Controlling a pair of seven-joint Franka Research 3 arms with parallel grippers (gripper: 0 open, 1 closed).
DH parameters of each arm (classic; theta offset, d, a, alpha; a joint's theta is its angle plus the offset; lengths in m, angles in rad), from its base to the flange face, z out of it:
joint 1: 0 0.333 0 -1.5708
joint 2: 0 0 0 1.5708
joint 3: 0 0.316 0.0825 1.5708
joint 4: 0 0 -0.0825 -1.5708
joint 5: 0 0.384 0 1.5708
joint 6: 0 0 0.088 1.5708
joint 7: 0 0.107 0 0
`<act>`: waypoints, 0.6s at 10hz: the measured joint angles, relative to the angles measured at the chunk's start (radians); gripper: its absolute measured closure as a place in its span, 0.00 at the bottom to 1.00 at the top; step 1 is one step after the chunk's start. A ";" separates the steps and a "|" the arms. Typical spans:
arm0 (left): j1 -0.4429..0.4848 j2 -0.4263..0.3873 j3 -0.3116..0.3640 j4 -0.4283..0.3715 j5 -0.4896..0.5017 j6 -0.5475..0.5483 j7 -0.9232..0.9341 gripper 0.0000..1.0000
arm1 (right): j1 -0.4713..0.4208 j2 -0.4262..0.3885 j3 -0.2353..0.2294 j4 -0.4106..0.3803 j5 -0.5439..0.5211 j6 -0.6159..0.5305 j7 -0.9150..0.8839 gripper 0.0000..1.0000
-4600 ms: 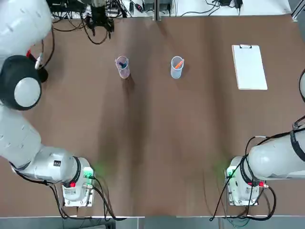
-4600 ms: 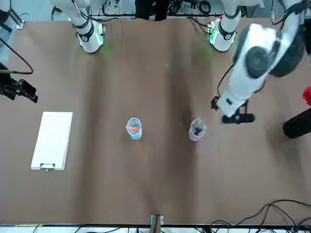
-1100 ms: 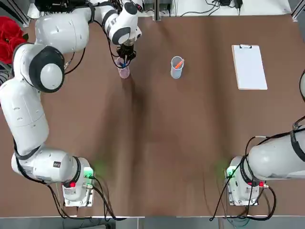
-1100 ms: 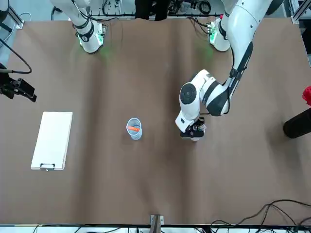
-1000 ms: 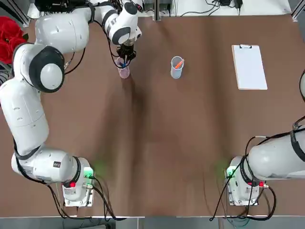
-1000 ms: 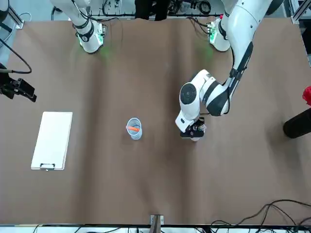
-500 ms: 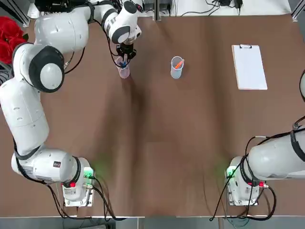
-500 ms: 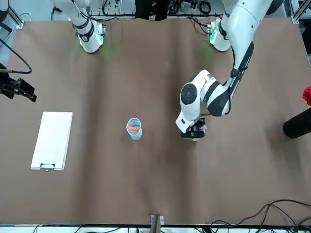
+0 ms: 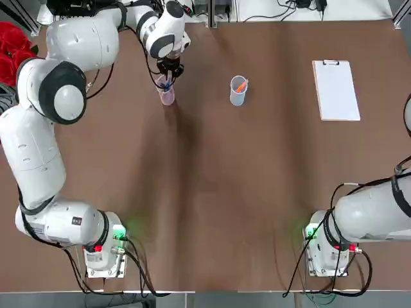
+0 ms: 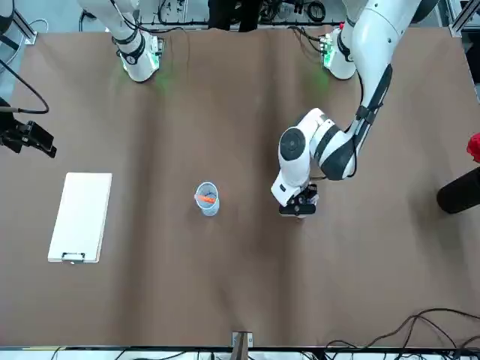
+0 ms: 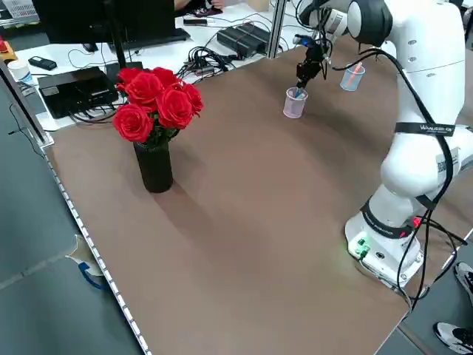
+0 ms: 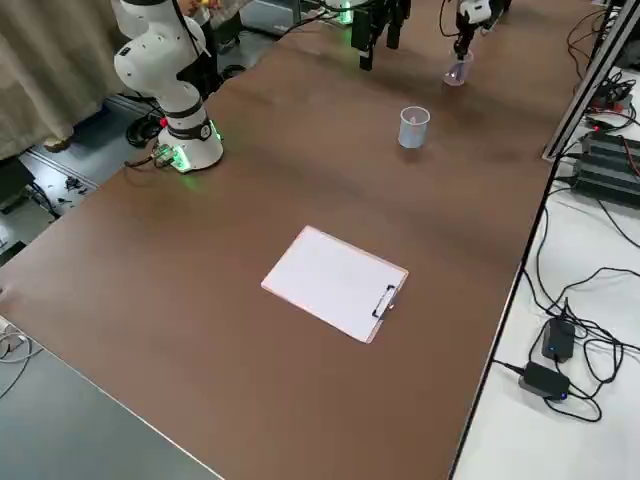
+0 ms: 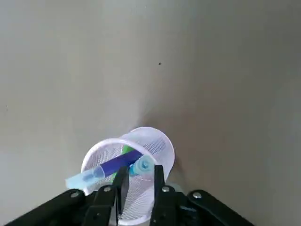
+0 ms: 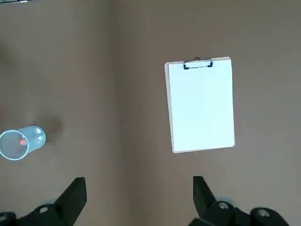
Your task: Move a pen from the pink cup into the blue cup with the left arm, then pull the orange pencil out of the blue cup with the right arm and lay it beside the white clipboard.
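Now L gripper (image 13: 139,175) over pink cup (image 13: 134,165).

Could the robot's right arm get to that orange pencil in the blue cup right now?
Probably yes: the orange pencil sticks out of the blue cup with bare table around it, and the left end effector is over the pink cup.

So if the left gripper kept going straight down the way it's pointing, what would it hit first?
The pens in the pink cup. The left gripper points down into the cup's mouth, its fingers nearly shut around the blue pen, though a firm grip can't be confirmed. Past that, probably the cup's bottom.
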 joint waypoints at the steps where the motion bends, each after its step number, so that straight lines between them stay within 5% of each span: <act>1: 0.000 0.001 0.000 0.000 0.001 0.001 0.000 0.71 | 0.000 0.000 0.000 0.000 0.000 0.000 0.000 0.00; 6: 0.002 0.005 0.006 -0.002 0.021 0.014 0.000 0.71 | 0.000 0.000 0.000 0.000 0.000 0.000 0.000 0.00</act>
